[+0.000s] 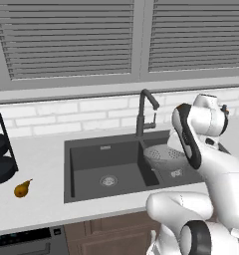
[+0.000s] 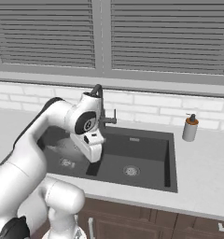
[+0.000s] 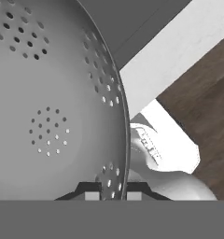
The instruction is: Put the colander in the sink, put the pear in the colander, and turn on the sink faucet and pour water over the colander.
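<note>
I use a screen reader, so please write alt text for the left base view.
A white robot arm holds a perforated colander in the right basin of a dark double sink, beside a tall faucet. A small pear lies on the pale counter left of the sink.

Soft, even light all round, like flat daylight with no single lamp to blame. The white counter and tile wall read bright but without glare. The sink stays dark and matte, its walls shaded a bit deeper than the floor. Close up, the colander has a gentle sheen fading to grey at its rim. Edges look coarse and slightly soft, low in detail; lines stay straight
</note>
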{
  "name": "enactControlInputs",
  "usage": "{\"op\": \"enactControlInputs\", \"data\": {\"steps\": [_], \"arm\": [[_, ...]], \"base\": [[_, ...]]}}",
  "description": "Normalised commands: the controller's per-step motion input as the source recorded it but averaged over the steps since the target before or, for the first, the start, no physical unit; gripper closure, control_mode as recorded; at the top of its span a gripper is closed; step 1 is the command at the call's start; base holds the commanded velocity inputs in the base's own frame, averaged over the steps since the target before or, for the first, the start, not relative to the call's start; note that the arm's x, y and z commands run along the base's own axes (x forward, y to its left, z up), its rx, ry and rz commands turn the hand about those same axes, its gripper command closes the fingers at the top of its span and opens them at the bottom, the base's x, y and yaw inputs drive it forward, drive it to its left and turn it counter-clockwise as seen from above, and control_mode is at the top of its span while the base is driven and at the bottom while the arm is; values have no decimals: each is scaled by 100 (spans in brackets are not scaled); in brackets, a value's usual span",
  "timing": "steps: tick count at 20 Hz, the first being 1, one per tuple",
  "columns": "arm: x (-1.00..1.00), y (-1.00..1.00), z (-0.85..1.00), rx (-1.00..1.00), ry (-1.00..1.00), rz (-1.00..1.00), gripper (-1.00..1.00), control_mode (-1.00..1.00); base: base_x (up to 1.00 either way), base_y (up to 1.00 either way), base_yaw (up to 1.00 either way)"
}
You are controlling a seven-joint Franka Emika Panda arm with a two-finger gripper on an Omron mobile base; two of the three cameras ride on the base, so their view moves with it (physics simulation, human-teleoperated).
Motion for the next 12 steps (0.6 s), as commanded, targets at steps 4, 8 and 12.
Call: {"op": "enactControlInputs", "data": {"steps": [4,8,12], "arm": [[6,61,0,-9,3,-11,100,-100],[0,60,-5,-6,-3,-5,100,-100],[0,55,-16,-2,-12,0,100,-100]], "base": [[0,0,0],[0,0,0],[0,0,0]]}}
